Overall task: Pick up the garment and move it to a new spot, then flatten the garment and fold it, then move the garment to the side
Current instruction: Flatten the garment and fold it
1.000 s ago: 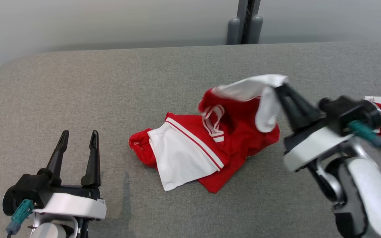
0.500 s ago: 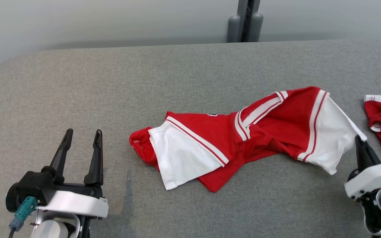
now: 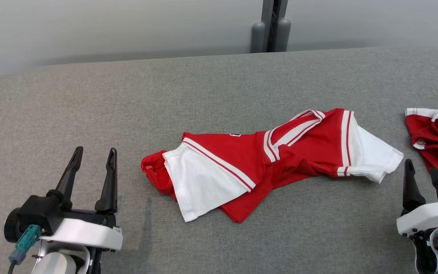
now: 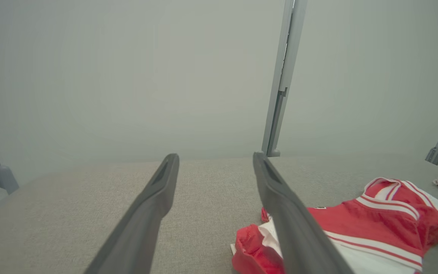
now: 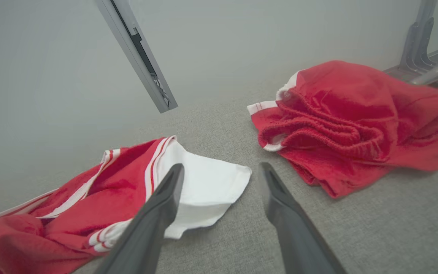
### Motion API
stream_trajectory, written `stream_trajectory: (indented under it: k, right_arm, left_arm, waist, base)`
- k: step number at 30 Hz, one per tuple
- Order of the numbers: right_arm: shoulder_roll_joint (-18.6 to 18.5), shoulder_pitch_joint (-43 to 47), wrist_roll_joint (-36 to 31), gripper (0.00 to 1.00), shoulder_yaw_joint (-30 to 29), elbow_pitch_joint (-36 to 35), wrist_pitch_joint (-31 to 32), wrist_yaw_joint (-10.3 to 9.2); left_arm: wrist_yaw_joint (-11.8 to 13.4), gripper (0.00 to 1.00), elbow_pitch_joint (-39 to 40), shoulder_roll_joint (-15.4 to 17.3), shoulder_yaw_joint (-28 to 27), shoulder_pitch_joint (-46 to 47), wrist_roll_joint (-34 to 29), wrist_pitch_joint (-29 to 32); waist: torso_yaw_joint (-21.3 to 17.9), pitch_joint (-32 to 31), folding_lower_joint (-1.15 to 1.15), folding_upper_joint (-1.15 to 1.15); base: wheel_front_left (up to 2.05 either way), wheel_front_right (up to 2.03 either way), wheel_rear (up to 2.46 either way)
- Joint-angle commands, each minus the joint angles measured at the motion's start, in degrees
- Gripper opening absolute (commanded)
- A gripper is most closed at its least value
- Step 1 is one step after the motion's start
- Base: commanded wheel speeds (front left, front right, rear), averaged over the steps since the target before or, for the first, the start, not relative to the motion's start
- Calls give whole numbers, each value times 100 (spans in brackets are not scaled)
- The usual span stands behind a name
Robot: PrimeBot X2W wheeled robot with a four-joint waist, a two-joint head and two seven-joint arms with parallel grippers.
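Grey fabric covers the wide table (image 3: 219, 95), which runs back to a pale wall with a grey post (image 3: 266, 26) standing behind its far edge.

A red shirt (image 3: 280, 152) with white stripes lies on the table, a little right of centre in the head view. It is loosely spread and still rumpled. Its long axis runs across the table from the robot's left to its right, slightly skewed: the left end sits nearer the robot and the right end farther off. At the left end one white sleeve (image 3: 200, 186) lies flat and points down toward the robot, with a bunched red fold just beside it. The other white sleeve (image 3: 371, 156) forms the right end and points toward the robot's right. A striped neckline sits about midway along the shirt.

The left gripper (image 3: 95, 150) hovers at the lower left, well apart from the shirt, its two fingers spread wide with nothing between them.

The right gripper (image 3: 420, 165) is at the lower right with its fingers parted and the gap empty. In the right wrist view one finger stands just in front of the sleeve's edge; whether it touches the cloth I cannot tell.

A second red garment (image 3: 435, 133) lies crumpled near the table's right edge, apart from the shirt.
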State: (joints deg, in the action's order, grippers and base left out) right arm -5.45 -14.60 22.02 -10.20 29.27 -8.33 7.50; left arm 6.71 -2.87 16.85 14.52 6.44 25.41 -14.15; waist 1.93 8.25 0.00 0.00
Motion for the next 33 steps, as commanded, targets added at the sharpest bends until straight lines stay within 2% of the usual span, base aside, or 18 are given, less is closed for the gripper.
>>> stream_trajectory:
  k: [1,8,12,17,23,33]
  right_arm:
    - [-32,56,-34,100,23,-57,-75,-1]
    - [-84,265,-656,100,145,-899,-330,-2]
    - [24,496,-1093,100,334,-1725,-98,-2]
    - [145,855,-1337,100,632,-2428,188,-2]
    - [223,1289,-1391,100,862,-2875,384,-2]
    - [245,1466,-1348,100,863,-3097,521,-2]
  left_arm:
    - [35,100,15,23,-18,7,4,-12]
    - [104,100,62,78,-42,-144,37,16]
    - [142,100,107,131,-44,-262,50,54]
    - [191,100,155,169,-36,-366,48,100]
    - [252,100,194,195,-19,-532,58,134]
    - [298,100,240,217,26,-601,80,188]
  waist:
    - [-26,-25,0,0]
    - [-156,-182,0,0]
    - [-226,-297,0,0]
    - [-260,-390,0,0]
    - [-296,-497,0,0]
    - [-274,-512,0,0]
  base:
    - [0,0,0]
    - [0,0,0]
    - [0,0,0]
    - [0,0,0]
    - [0,0,0]
    - [0,0,0]
